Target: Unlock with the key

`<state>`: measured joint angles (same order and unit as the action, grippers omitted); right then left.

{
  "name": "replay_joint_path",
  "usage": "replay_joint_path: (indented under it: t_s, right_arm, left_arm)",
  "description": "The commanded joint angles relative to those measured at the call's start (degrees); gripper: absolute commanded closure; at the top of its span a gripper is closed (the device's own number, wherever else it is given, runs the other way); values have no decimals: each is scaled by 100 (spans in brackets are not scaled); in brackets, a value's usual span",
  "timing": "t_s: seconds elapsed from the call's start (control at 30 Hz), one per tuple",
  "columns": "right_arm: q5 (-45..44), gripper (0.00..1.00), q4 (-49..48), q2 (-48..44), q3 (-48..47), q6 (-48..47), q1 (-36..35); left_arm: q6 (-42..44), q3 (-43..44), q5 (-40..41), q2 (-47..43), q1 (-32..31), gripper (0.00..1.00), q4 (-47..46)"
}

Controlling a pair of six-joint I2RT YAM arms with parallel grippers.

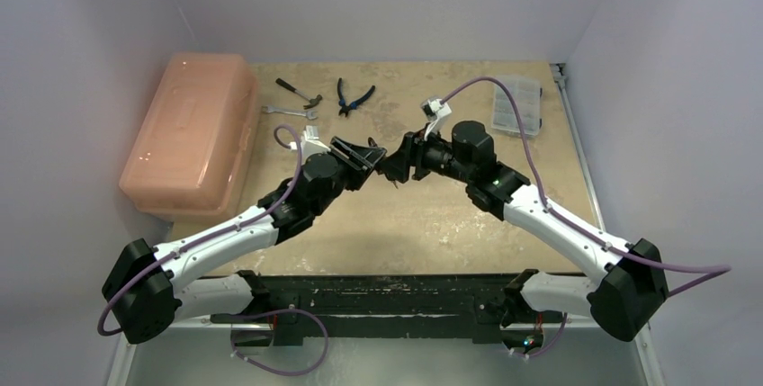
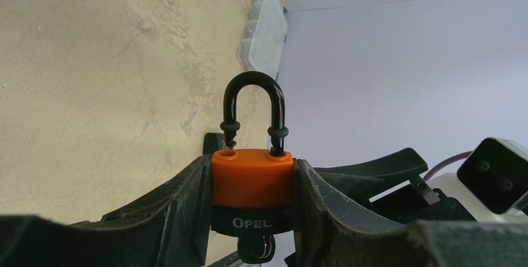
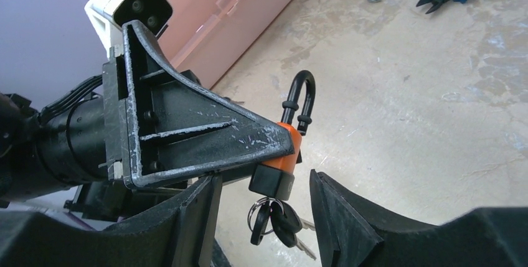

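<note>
One orange-topped, black-based padlock marked OPEL is clamped between the left fingers, which hold it above the middle of the mottled tan desk. Its black U-shaped shackle has one leg seated in the body, while the tip of the other leg sits just above its hole. Several dark-headed keys on a ring hang from the padlock's underside. The right fingers stand apart on either side of those keys, touching neither them nor the padlock. Farther off on the desk lie blue-handled pliers and a small silver spanner. A translucent pink plastic box sits at the left edge and a clear compartment case at the far right.
</note>
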<state>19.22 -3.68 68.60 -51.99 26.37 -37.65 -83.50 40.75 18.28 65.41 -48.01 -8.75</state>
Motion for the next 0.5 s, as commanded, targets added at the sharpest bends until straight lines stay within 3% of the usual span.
replay_joint_path:
  t_s: [0.0, 0.3, 0.47]
  right_arm:
    - [-1111, 39, -798, -98, -10, 356, -223]
    - [-2499, 40, -1381, -45, 412, 826, -717]
    - [-3221, 40, -2214, -27, 862, 874, -1040]
  left_arm:
    - [-73, 243, -323, -57, -114, 100, -196]
    - [-204, 182, -243, -100, -112, 100, -198]
    - [-247, 170, -218, -124, -113, 100, -198]
